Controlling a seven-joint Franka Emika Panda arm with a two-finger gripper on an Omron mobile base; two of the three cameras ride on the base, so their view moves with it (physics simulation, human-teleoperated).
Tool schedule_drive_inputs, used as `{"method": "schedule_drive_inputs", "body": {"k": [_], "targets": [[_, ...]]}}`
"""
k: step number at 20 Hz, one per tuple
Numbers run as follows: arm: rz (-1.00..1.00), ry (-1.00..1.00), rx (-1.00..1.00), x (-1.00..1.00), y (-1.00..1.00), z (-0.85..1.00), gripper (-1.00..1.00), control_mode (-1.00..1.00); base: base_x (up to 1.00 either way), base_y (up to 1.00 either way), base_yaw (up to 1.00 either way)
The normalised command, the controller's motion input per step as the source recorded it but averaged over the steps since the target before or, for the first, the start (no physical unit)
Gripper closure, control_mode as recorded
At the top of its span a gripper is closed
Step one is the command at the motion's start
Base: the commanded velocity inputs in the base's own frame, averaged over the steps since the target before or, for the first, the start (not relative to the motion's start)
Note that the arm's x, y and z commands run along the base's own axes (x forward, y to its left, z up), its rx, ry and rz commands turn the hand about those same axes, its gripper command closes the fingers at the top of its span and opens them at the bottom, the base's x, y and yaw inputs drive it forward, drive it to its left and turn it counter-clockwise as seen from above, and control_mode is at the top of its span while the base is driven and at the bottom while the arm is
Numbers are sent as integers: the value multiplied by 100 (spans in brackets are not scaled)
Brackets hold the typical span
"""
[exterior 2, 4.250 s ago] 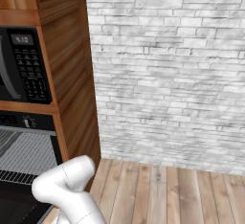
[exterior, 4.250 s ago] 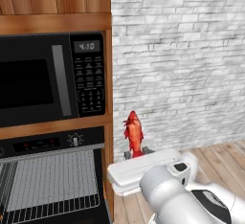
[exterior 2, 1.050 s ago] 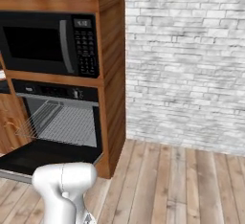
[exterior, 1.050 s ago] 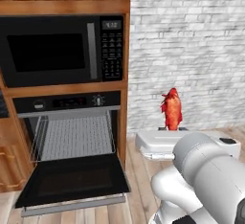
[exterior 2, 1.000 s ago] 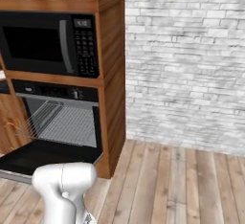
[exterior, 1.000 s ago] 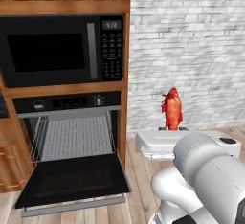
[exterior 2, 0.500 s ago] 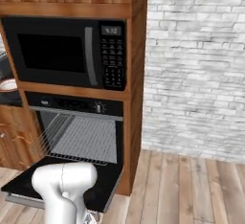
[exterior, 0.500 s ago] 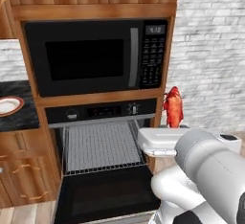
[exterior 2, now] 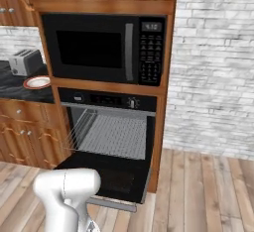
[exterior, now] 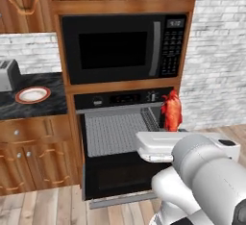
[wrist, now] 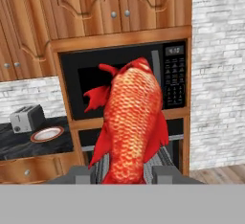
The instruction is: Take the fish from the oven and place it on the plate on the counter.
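Kitchen counter (exterior: pixel 29 106) bears one plate (exterior: pixel 32 94); fingers (wrist: pixel 165 174) hold one fish (wrist: pixel 129 122).

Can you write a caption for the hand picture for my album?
Pincer holding the fish up before the microwave.

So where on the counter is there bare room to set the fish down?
The plate has a bare white centre. Black counter lies bare between the plate and the oven cabinet. The toaster crowds the back, left of the plate.
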Motion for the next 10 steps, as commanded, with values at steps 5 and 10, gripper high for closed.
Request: {"method": "schedule_drive_inputs", "body": {"k": [5, 10], "targets": [[0, 0, 0, 0, 0, 0, 100, 100, 27, 100, -6], [0, 0, 0, 0, 0, 0, 100, 100, 72, 100, -2]]}}
